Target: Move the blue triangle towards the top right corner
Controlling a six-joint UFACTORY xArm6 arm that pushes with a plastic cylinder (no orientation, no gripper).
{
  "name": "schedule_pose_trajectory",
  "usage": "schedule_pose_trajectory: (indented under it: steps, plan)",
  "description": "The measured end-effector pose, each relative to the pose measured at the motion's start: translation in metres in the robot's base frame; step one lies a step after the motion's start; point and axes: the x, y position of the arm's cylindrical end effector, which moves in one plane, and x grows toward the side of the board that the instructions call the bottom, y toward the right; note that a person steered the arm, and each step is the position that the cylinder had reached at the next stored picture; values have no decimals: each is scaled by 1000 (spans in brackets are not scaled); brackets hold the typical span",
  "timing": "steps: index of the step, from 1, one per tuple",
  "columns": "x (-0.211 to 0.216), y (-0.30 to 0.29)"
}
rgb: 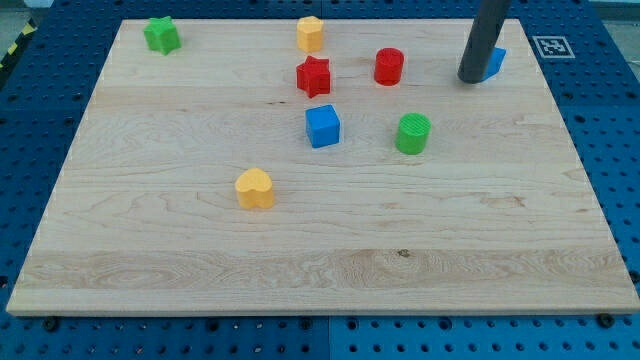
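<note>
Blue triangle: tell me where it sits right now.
The blue triangle sits near the board's top right corner in the camera view, partly hidden behind my tip, which is against its left side. Its nearest neighbour is the red cylinder, to its left.

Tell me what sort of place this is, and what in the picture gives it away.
Most likely a robotics lab bench set up for pushing trials. A wooden board lies on a blue perforated table, a printed black-and-white marker sits at its top right, and my tip touches the blue triangle among scattered coloured blocks.
</note>
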Motion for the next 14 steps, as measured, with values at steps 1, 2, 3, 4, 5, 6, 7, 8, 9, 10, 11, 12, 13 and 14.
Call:
schedule_pose_trajectory:
  steps: [1, 2, 3, 4, 5, 6, 7, 8, 9, 10, 11, 12, 13, 14]
  plan:
    - [15, 4]
    - [15, 17]
    - [9, 18]
    - [-9, 17]
    - [-22, 19]
    - [-22, 32]
    - [-28, 33]
    - [-41, 33]
    - [-49, 33]
    - [-54, 33]
    - [-54, 29]
    - [-58, 23]
    - [-64, 18]
    - [-75, 17]
